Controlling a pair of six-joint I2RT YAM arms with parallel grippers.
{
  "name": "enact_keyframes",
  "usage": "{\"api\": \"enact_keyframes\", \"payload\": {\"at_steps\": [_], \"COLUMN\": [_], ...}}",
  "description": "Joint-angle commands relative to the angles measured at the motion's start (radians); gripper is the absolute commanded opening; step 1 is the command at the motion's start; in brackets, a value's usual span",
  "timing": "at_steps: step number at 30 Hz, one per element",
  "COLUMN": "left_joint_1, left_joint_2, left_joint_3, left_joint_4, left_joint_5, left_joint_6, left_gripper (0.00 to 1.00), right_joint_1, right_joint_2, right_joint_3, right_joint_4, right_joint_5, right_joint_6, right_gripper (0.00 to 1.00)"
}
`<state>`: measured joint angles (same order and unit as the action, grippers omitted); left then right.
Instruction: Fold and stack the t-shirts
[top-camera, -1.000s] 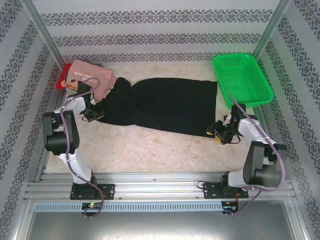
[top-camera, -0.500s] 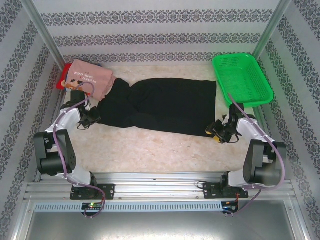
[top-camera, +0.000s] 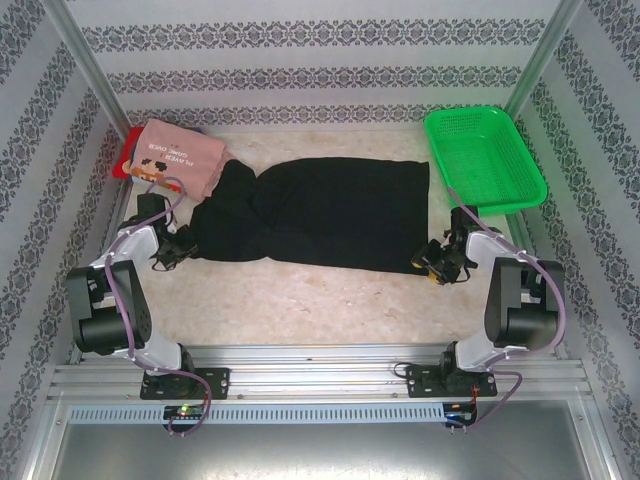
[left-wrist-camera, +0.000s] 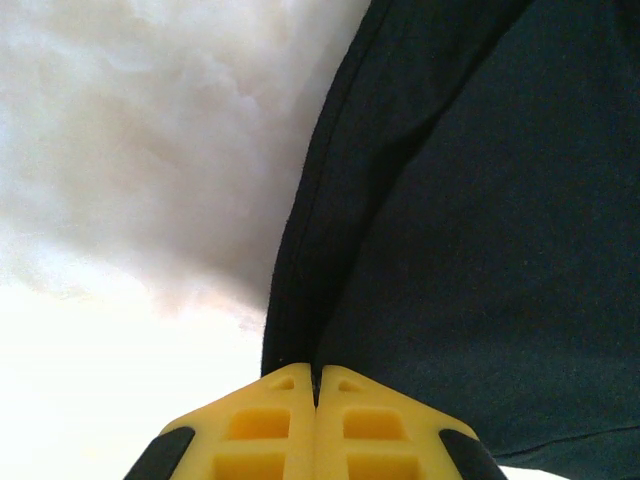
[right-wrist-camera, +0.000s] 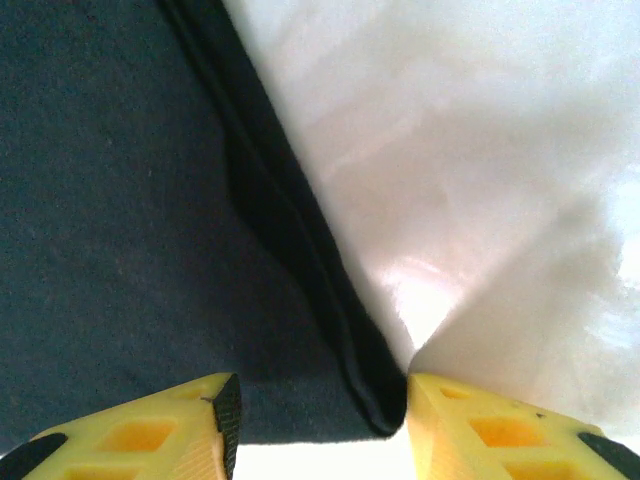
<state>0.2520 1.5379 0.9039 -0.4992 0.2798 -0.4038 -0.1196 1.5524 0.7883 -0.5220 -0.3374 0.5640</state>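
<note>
Top external: plain black cloth t-shirt (top-camera: 330, 210) is lying unfolded, left gripper (top-camera: 187, 243) clamping its hem, right gripper (top-camera: 426, 265) half-open, straddling its corner.

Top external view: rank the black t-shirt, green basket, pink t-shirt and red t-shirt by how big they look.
1. black t-shirt
2. green basket
3. pink t-shirt
4. red t-shirt, just a sliver showing beside the pink one, so its true size is unclear.

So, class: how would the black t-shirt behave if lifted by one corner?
Probably floppy: the black t-shirt lies flat with soft folds bunched at its left end. Likely to sag and trail rather than rise whole, as the left gripper pinches only its thin hem.
</note>
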Motion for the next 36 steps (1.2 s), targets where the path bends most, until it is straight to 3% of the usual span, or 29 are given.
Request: {"api": "enact_keyframes", "payload": {"at_steps": [1,3,7,9,22,33,36], "left_joint_1": [0.013,0.016,0.032,0.046,0.109,0.107,0.114], "left_joint_2": [-0.019,-0.022,-0.039,-0.055,-0.168,-0.335,-0.335], "left_joint_3": [-0.011,-0.013,-0.027,-0.035,-0.159,-0.266,-0.269], "left_joint_4": [0.030,0.032,0.027,0.020,-0.024,-0.152,-0.197], "left_joint_5": [0.004,0.004,0.010,0.009,0.016,-0.063,-0.094], "left_joint_6": [0.010,0.015,0.023,0.027,0.021,-0.138,-0.198], "left_gripper": [0.00,0.00,0.00,0.00,0.00,0.00,0.00], "right_joint_1": [0.017,0.026,0.037,0.036,-0.035,-0.048,-0.012], "right_joint_2": [0.034,0.052,0.044,0.014,-0.202,-0.301,-0.330], "right_joint_3": [0.018,0.026,0.025,0.021,-0.087,-0.150,-0.143], "right_joint_4": [0.052,0.053,0.042,0.017,-0.165,-0.263,-0.304], "right_joint_5": [0.022,0.026,0.075,0.116,0.186,0.212,0.283], "right_joint_6": [0.031,0.036,0.048,0.038,-0.036,0.019,0.069], "right_gripper": [0.45,0.40,0.10,0.00,0.00,0.00,0.00]}}
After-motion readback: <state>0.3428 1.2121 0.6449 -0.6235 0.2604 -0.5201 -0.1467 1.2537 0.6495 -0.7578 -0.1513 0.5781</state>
